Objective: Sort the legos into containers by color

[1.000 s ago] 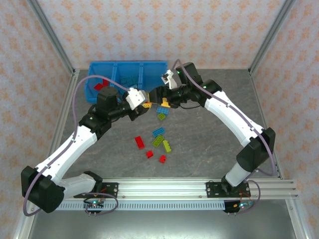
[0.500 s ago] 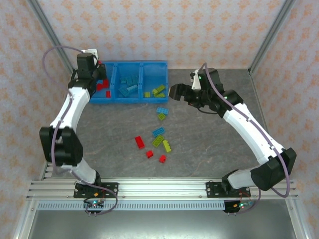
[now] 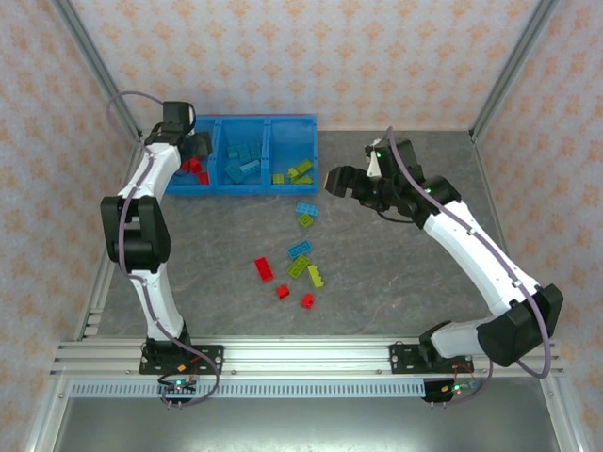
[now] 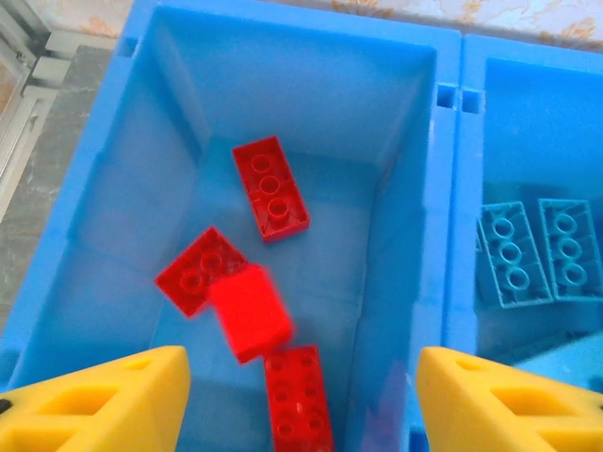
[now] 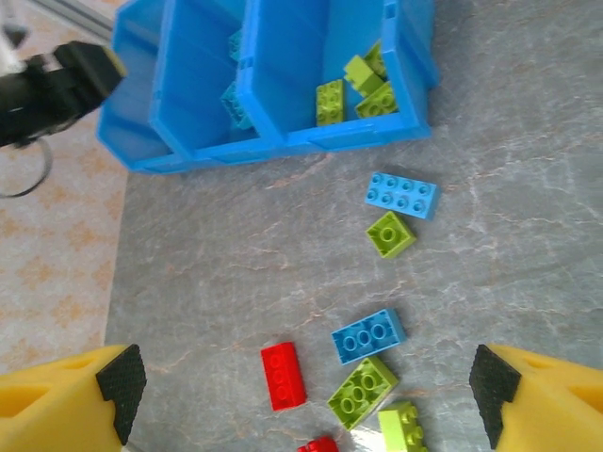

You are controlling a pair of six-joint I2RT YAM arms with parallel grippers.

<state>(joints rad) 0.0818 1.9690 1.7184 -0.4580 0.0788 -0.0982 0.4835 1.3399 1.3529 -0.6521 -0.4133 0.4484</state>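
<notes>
near pile [image 3: 292,268]: six loose bricks on the table [image 3: 405,273], three red, two green, one blue, bunched close with a couple nearly touching
next pair out: blue brick [image 5: 402,195] and green brick [image 5: 390,234] just beside each other, a bit short of the bins
right gripper [image 3: 334,179]: hovering over the table to the right of that pair, fingers spread wide, nothing in them
bins [image 3: 236,188]: far left of the table, reds in the left one, blues in the middle, greens on the right
left gripper [image 4: 301,377]: farthest out, over the left bin, fingers apart and pinching nothing
red brick [image 4: 250,311]: blurred below those fingers, above three reds lying on the bin floor. I'd say it's dropping in, so right colour, right bin
doing it well: imo lift the left straight up past the bin wall before swinging away, so a finger doesn't catch the rim
right's pick: probably the blue of the far pair. Come down square across its short sides so the green next to it doesn't get nudged, then over to the middle bin
</notes>
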